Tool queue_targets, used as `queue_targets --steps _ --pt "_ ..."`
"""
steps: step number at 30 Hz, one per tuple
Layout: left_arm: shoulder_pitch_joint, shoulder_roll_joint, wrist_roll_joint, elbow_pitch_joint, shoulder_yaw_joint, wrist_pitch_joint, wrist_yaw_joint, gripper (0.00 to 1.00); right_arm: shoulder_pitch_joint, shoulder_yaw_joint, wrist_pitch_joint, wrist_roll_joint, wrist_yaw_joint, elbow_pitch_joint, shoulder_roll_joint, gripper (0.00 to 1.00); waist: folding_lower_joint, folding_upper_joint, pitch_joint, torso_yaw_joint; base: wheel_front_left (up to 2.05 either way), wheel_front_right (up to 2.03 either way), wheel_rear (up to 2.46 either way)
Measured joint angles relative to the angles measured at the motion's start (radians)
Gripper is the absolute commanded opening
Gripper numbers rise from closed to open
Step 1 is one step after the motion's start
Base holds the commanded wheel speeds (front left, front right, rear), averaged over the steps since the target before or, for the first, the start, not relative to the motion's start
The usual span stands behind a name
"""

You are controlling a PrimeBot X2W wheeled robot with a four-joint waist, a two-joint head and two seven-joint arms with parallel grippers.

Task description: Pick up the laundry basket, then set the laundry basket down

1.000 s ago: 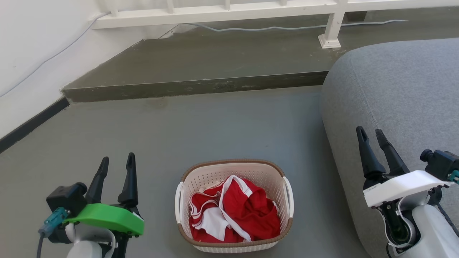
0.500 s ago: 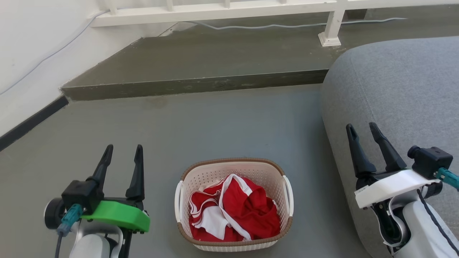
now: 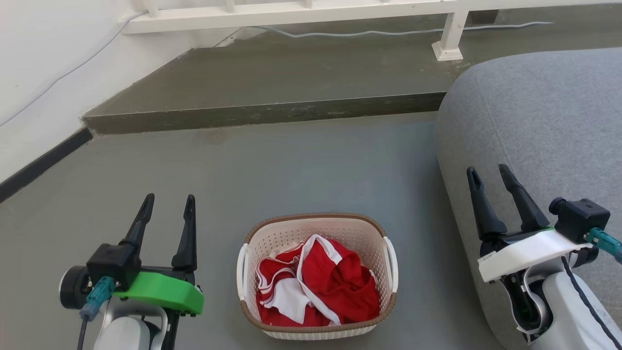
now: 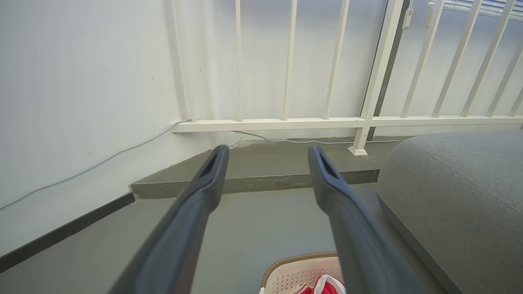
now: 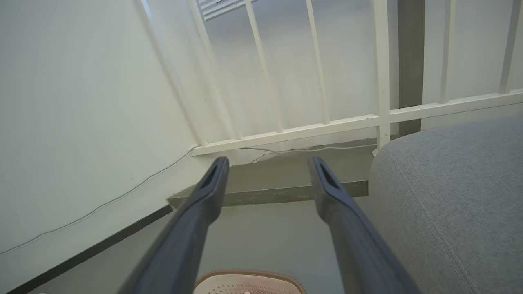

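The laundry basket (image 3: 316, 227), cream perforated plastic with a brown rim and white side handles, stands on the grey floor at the bottom centre of the head view, holding red and white clothes (image 3: 318, 289). My left gripper (image 3: 167, 200) is open, to the basket's left and apart from it. To the basket's right my right gripper (image 3: 487, 170) is open in front of the grey sofa. The basket's far rim (image 4: 302, 258) peeks in at the bottom of the left wrist view, below the open left gripper (image 4: 265, 153). It (image 5: 249, 274) also shows under the open right gripper (image 5: 267, 163).
A grey sofa (image 3: 539, 126) fills the right side, close to the right arm. A raised dark step (image 3: 262, 116) runs across behind the basket, with a white railing (image 3: 301, 12) and a cable beyond it. A white wall with a black skirting is at the left.
Both grippers have shifted inward toward the basket and a little up the view since one second ago, the wrists turning. The basket has stayed in place. The head view has drifted slightly.
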Motion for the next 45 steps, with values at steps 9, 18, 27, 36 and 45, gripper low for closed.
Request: queue_targets --steps 9,18,27,36,45 --pt "0.000 -0.001 0.006 0.000 0.006 0.000 0.000 1.00 0.000 -0.008 0.000 -0.008 0.003 0.008 0.009 1.00 0.0001 0.0000 0.007 0.000 0.00 0.00 0.00" --pt "-0.003 -0.002 0.005 -0.003 0.008 0.000 -0.001 1.00 -0.009 -0.016 0.000 -0.008 0.008 0.022 0.010 1.00 0.0001 0.0000 0.042 -0.006 0.00 0.00 0.00" --pt "-0.044 -0.003 -0.003 0.006 0.005 0.000 -0.002 1.00 -0.041 -0.032 0.000 -0.007 0.008 0.066 0.010 1.00 0.0001 0.0000 0.125 -0.015 0.00 0.00 0.00" --pt "-0.113 -0.005 -0.005 0.062 -0.023 0.000 -0.003 1.00 -0.118 -0.031 -0.001 0.004 0.008 0.124 0.014 1.00 0.0000 0.0000 0.220 -0.020 0.00 0.00 0.00" --pt "-0.196 -0.007 -0.016 0.168 -0.027 0.000 -0.011 1.00 -0.215 -0.001 -0.001 0.012 0.009 0.223 0.019 1.00 0.0001 0.0000 0.329 -0.032 0.00 0.00 0.00"
